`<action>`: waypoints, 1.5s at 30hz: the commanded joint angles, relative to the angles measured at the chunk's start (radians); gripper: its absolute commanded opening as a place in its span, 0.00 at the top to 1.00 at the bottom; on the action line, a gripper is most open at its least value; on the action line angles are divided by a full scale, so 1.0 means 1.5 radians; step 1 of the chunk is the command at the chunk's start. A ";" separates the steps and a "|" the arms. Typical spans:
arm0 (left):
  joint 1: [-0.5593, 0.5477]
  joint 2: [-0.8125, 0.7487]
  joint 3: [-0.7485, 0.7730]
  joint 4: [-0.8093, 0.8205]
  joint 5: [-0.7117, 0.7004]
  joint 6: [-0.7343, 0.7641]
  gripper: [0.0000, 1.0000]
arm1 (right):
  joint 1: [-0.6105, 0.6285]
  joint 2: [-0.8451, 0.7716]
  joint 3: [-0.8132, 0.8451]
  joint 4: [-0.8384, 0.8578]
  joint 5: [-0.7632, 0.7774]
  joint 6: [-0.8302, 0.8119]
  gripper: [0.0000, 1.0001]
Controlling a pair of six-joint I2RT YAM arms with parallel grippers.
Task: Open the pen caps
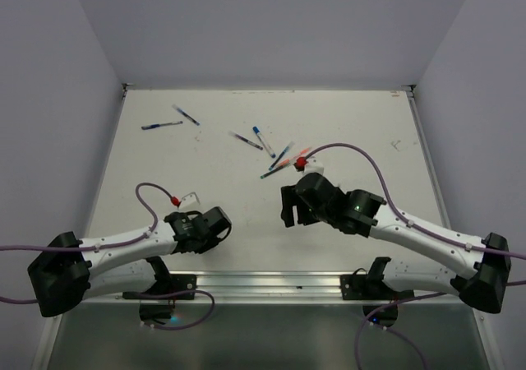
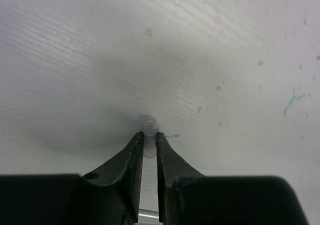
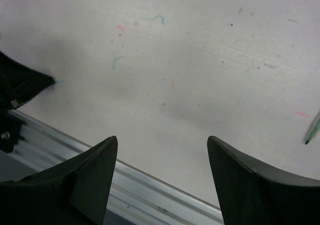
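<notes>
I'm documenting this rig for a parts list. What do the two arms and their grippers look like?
Both the left arm and right arm have slim white links between bulky black joints. A thin purple cable loops to each wrist, ending in a small red fitting. The left gripper and right gripper are matte black, their fingers tapering toward the tips.

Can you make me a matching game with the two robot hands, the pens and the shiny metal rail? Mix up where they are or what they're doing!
Things:
1. left gripper
2. right gripper
3. pens
4. metal rail

Places or states:
A. scattered toward the far side of the table
B. pinching a small clear piece
C. along the table's near edge
D. wide open, holding nothing

Pairs: 1-B, 2-D, 3-A, 4-C
</notes>
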 commanded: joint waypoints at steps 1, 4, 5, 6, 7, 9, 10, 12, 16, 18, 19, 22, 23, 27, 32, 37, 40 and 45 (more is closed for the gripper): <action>0.035 -0.019 -0.005 -0.020 -0.080 0.020 0.80 | -0.087 0.044 0.033 0.023 -0.064 -0.029 0.23; 0.048 -0.020 0.011 -0.027 -0.092 0.031 0.74 | -0.137 0.110 0.056 0.025 -0.091 -0.058 0.24; 0.050 -0.016 0.013 -0.020 -0.088 0.039 0.74 | -0.146 0.127 0.072 0.025 -0.096 -0.070 0.24; 0.054 -0.014 0.014 -0.016 -0.087 0.044 0.74 | -0.162 0.150 0.081 0.025 -0.109 -0.075 0.24; 0.056 -0.005 0.014 -0.005 -0.083 0.053 0.73 | -0.169 0.159 0.095 0.026 -0.113 -0.078 0.24; 0.060 0.004 0.014 0.000 -0.082 0.057 0.72 | -0.187 0.173 0.106 0.033 -0.119 -0.085 0.24; 0.061 0.013 0.013 0.005 -0.080 0.063 0.70 | -0.195 0.190 0.119 0.034 -0.124 -0.086 0.24; 0.062 0.018 0.012 0.010 -0.079 0.064 0.69 | -0.219 0.207 0.131 0.035 -0.144 -0.089 0.24; 0.062 0.016 0.011 0.011 -0.073 0.068 0.52 | -0.253 0.237 0.143 0.061 -0.165 -0.091 0.24; 0.062 0.019 0.020 -0.006 -0.076 0.067 0.38 | -0.267 0.259 0.154 0.061 -0.159 -0.099 0.24; 0.061 0.019 0.024 -0.024 -0.078 0.062 0.32 | -0.272 0.271 0.167 0.060 -0.166 -0.103 0.24; 0.061 0.004 0.051 -0.064 -0.090 0.059 0.14 | -0.296 0.311 0.186 0.061 -0.185 -0.117 0.25; 0.061 -0.006 0.055 -0.073 -0.094 0.060 0.11 | -0.296 0.317 0.189 0.061 -0.185 -0.119 0.25; 0.061 -0.051 0.078 -0.087 -0.087 0.078 0.00 | -0.309 0.333 0.200 0.066 -0.189 -0.124 0.25; 0.060 -0.068 0.132 -0.107 -0.088 0.119 0.00 | -0.327 0.357 0.210 0.077 -0.213 -0.114 0.25; 0.062 -0.036 0.218 0.021 -0.067 0.318 0.03 | -0.336 0.374 0.231 0.077 -0.218 -0.115 0.25; 0.077 0.031 0.310 0.044 -0.065 0.382 0.03 | -0.341 0.391 0.262 0.062 -0.214 -0.121 0.25; 0.097 0.126 0.443 0.003 -0.113 0.406 0.04 | -0.343 0.438 0.342 0.048 -0.222 -0.160 0.18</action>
